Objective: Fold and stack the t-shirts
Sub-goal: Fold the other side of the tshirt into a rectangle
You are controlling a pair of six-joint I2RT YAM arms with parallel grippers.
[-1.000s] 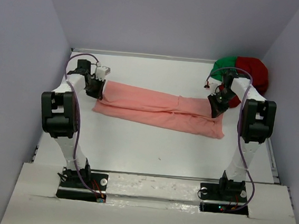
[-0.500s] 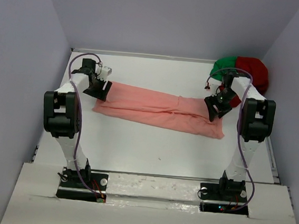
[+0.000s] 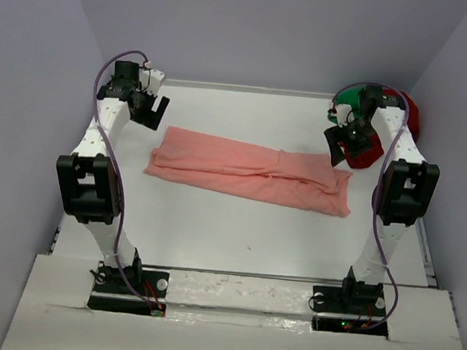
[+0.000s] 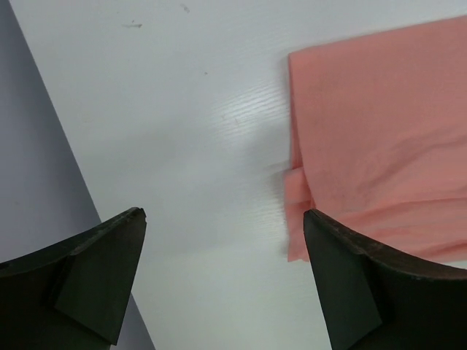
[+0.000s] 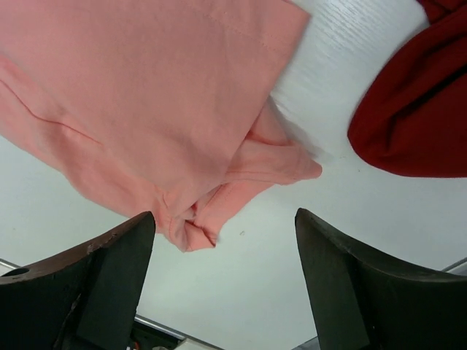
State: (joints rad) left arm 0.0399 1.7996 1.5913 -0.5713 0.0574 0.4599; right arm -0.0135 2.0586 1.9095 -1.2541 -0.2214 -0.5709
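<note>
A salmon-pink t-shirt [image 3: 246, 170] lies folded into a long strip across the middle of the white table. My left gripper [image 3: 156, 105] hangs open above and behind the strip's left end, holding nothing. In the left wrist view the pink edge [image 4: 379, 131] lies to the right of the open left gripper [image 4: 221, 215]. My right gripper [image 3: 336, 143] is open over the strip's right end, in front of the bunched dark red t-shirt [image 3: 366, 153] and green t-shirt [image 3: 348, 98]. The right wrist view shows the pink corner [image 5: 146, 95] and dark red cloth [image 5: 416, 109] beyond the open right gripper [image 5: 225, 214].
Pale purple walls [image 3: 23, 122] close in the table [image 3: 236, 233] on the left, back and right. The left wall [image 4: 36, 146] stands close beside my left gripper. Both arm bases sit at the near edge.
Both grippers opened and let go of the pink shirt's ends. Each has lifted away toward the back of the table. The shirt lies where it was.
</note>
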